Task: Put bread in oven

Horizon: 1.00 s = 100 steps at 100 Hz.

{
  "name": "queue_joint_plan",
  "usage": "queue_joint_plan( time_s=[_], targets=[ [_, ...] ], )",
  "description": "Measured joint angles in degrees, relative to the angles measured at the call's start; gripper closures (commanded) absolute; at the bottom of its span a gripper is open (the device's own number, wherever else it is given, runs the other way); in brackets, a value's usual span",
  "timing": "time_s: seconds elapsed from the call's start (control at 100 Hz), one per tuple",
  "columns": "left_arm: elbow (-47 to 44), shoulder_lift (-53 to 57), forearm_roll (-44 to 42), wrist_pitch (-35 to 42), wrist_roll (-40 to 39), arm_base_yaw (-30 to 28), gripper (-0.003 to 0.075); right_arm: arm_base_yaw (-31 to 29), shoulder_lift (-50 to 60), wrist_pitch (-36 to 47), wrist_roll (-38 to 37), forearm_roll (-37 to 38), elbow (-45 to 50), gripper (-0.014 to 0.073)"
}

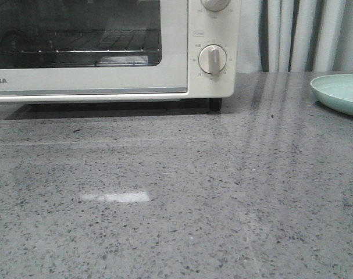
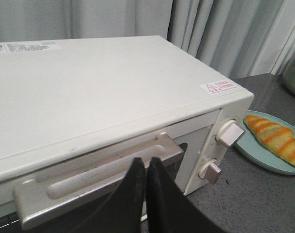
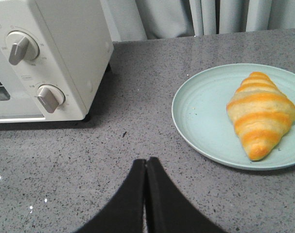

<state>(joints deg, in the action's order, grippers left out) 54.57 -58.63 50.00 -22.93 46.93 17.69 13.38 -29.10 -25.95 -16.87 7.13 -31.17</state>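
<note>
Right wrist view: bread [image 3: 260, 115] lies on plate [image 3: 205, 121] at right; both my grippers (left [image 2: 146, 162], right [image 3: 146, 162]) are closed, empty; oven [image 3: 50, 58] upper left.

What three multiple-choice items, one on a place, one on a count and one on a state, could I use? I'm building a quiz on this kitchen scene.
1. Where does the bread lie?
A. on the oven rack
B. on the pale green plate
C. on the bare counter

2. How many round dials show on the oven front?
A. one
B. two
C. four

3. How is the oven door?
A. closed
B. wide open
C. removed

Answers: 1 B, the right wrist view shows it resting on the plate beside the oven. 2 B, both wrist views show an upper and a lower dial. 3 A, the front view shows it flush with the rack behind glass.
</note>
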Motion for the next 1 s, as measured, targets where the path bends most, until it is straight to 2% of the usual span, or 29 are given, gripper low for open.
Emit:
queue_joint_plan(
  time_s=[0.32, 0.68, 1.0],
  targets=[
    [1.01, -7.04, -3.11, 0.75, 0.43, 0.0, 0.0741, 0.0, 0.0, -1.82, 0.0, 0.0, 0.0, 0.0642],
    [1.01, -7.68, -3.39, 6.83, 0.43, 0.0, 0.0741, 0.0, 0.0, -2.56, 0.0, 0.0, 0.0, 0.0642],
    [1.43, -9.03, -5.76, 2.54, 0.54, 0.0, 0.0741, 0.0, 0.0, -2.77, 0.04, 0.0, 0.0, 0.0642]
  ],
)
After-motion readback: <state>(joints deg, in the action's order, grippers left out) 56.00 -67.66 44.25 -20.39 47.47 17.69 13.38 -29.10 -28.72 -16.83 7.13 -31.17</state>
